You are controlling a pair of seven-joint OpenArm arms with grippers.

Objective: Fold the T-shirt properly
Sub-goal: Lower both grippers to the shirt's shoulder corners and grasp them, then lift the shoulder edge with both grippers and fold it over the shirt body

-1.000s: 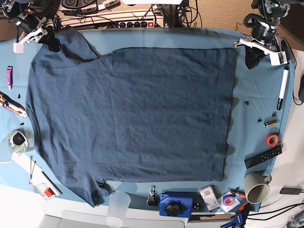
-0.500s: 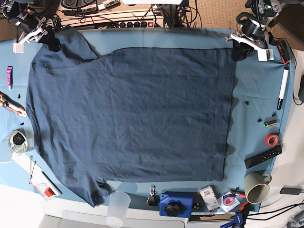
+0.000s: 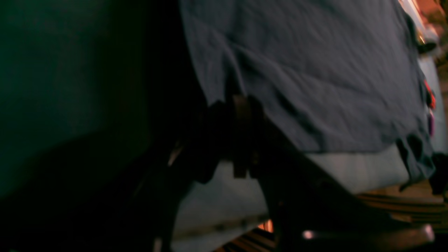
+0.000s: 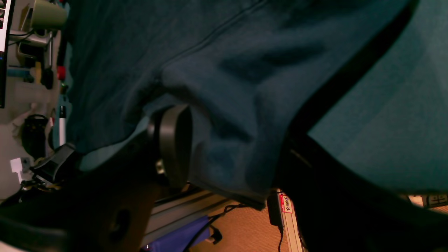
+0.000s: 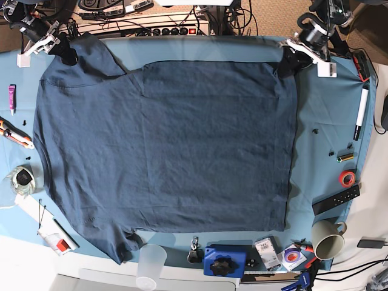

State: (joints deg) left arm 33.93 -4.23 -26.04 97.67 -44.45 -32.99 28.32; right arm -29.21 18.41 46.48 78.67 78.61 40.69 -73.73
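Two corners at the frame's top suit this soft, limp T-shirt [image 5: 163, 139] spread on the table cloth [image 5: 327, 121]: my right gripper [image 5: 59, 47] stands wide around the sleeve, my left gripper [image 5: 290, 60] is part open at the hem corner.

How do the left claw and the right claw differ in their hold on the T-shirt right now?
The right claw straddles the sleeve of the T-shirt with jaws wide; the left claw sits at the hem corner, jaws much narrower. The sleeve is bunched between the right fingers; the hem at the left claw lies flatter. Both work the far edge.
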